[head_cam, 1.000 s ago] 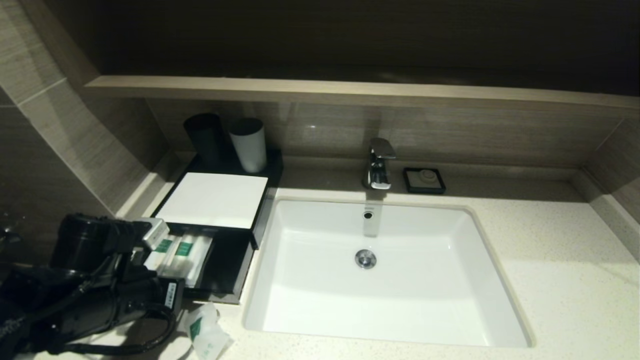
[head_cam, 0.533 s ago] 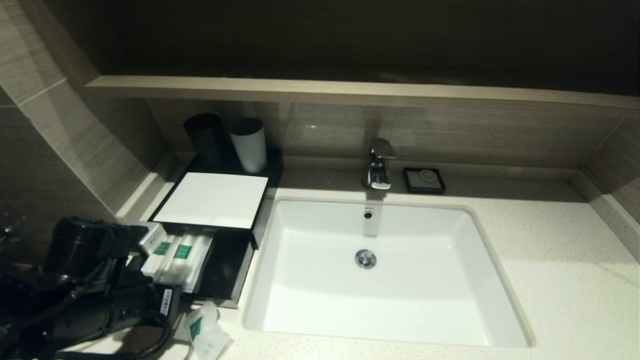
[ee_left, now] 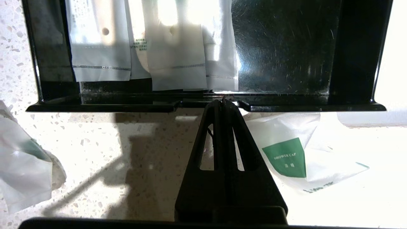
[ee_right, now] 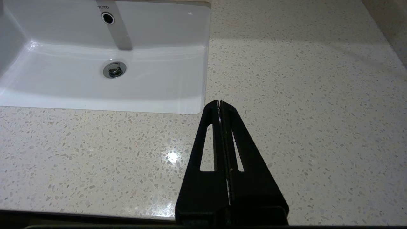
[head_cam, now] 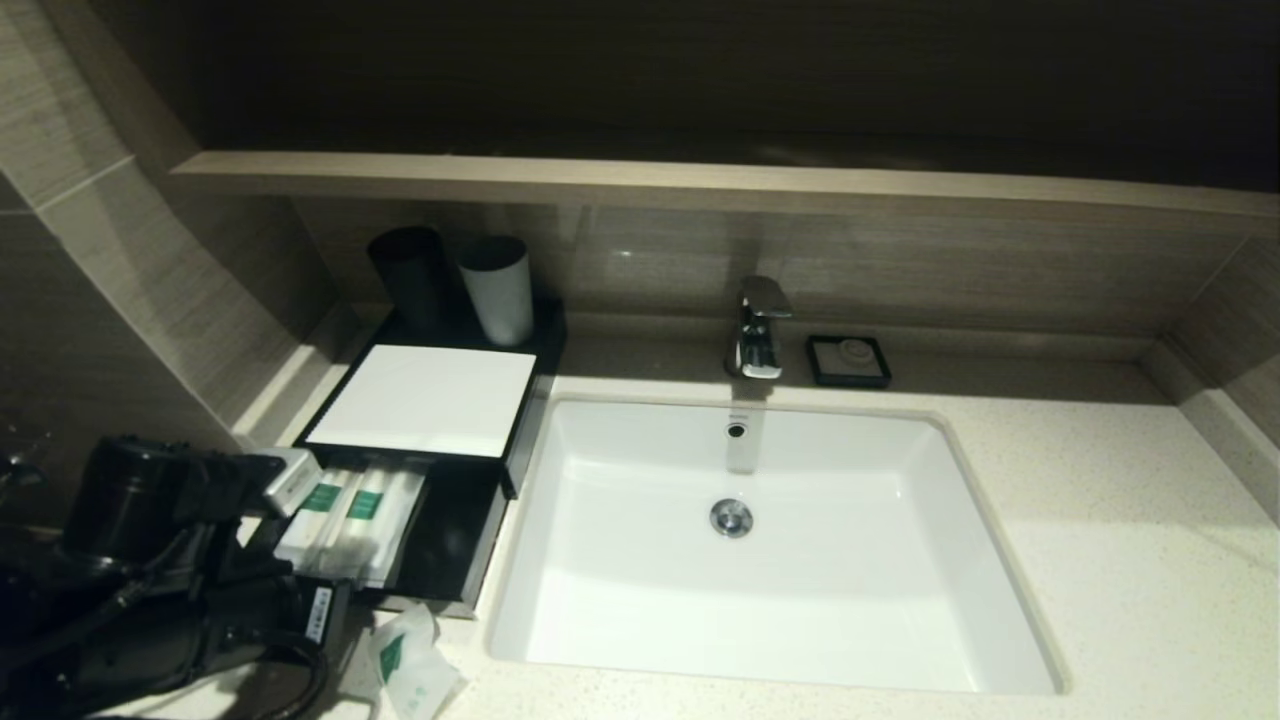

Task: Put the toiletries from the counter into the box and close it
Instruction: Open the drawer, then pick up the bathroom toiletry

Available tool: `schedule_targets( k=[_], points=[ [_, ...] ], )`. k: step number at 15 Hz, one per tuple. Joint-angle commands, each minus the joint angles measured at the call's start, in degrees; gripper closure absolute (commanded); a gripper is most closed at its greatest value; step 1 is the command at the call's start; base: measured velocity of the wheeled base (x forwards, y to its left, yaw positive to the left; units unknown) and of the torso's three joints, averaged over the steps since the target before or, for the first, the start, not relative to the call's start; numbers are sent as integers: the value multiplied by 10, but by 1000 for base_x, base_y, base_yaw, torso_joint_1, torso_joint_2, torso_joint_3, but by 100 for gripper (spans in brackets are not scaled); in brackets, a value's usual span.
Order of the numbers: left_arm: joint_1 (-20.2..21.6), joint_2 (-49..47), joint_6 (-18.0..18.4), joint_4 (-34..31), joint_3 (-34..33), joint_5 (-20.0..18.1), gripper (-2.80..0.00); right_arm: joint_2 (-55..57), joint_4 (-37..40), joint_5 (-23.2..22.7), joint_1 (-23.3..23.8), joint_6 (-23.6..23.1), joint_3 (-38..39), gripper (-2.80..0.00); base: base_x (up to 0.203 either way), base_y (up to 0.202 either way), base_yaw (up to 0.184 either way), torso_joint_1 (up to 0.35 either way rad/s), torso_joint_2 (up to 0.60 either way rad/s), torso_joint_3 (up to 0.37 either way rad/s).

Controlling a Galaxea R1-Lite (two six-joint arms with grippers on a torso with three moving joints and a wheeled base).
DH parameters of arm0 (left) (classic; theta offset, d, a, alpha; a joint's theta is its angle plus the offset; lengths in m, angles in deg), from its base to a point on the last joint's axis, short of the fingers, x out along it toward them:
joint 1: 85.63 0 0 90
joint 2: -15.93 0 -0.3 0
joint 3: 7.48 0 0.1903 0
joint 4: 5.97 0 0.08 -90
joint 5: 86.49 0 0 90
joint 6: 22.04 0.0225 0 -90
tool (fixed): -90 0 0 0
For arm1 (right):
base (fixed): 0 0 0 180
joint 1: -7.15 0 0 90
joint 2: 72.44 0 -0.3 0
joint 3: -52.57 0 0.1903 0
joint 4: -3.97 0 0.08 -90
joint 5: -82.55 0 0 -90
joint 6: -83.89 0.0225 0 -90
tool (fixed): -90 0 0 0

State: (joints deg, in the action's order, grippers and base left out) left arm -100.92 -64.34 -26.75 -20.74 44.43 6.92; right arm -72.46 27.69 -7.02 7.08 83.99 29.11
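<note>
The black box (head_cam: 520,440) with a white lid (head_cam: 425,398) stands left of the sink, its drawer (head_cam: 445,545) pulled out. Several white packets with green labels (head_cam: 345,510) lie in the drawer, and they also show in the left wrist view (ee_left: 152,47). A shower cap packet (head_cam: 410,665) lies on the counter in front of the drawer, seen too in the left wrist view (ee_left: 286,156). Another white packet (ee_left: 22,171) lies further along the counter. My left gripper (ee_left: 222,101) is shut and empty, its tips at the notch in the drawer's front lip (ee_left: 286,106). My right gripper (ee_right: 220,101) is shut and empty above the counter.
The white sink (head_cam: 760,540) with a tap (head_cam: 758,330) fills the middle. A black cup (head_cam: 410,275) and a white cup (head_cam: 497,290) stand behind the box. A small black soap dish (head_cam: 848,360) sits by the tap. A wall (head_cam: 120,300) closes the left side.
My left arm has drawn back toward the near left. The drawer and its packets have slid out a little with it. The right arm has not moved.
</note>
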Motion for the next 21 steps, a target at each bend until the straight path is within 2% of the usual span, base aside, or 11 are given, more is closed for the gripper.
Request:
schedule_targets(
  k=[1, 3, 5, 7, 11, 14, 16, 21],
  points=[
    [1, 26, -1, -10, 4, 0, 0, 0, 0, 0, 0, 0, 0, 0, 0, 0, 0, 0, 0, 0],
    [1, 53, -3, -45, 14, 1, 0, 0, 0, 0, 0, 0, 0, 0, 0, 0, 0, 0, 0, 0],
    [6, 76, -15, -113, 35, 3, 0, 0, 0, 0, 0, 0, 0, 0, 0, 0, 0, 0, 0, 0],
    [13, 97, -63, -168, 63, 13, 0, 0, 0, 0, 0, 0, 0, 0, 0, 0, 0, 0, 0, 0],
    [71, 144, -86, -261, 76, 61, 0, 0, 0, 0, 0, 0, 0, 0, 0, 0, 0, 0, 0, 0],
    [144, 164, -90, -276, 75, 75, 0, 0, 0, 0, 0, 0, 0, 0, 0, 0, 0, 0, 0, 0],
    [174, 168, -89, -286, 72, 74, 0, 0, 0, 0, 0, 0, 0, 0, 0, 0, 0, 0, 0, 0],
    [192, 164, -91, -290, 66, 71, 0, 0, 0, 0, 0, 0, 0, 0, 0, 0, 0, 0, 0, 0]
  ],
)
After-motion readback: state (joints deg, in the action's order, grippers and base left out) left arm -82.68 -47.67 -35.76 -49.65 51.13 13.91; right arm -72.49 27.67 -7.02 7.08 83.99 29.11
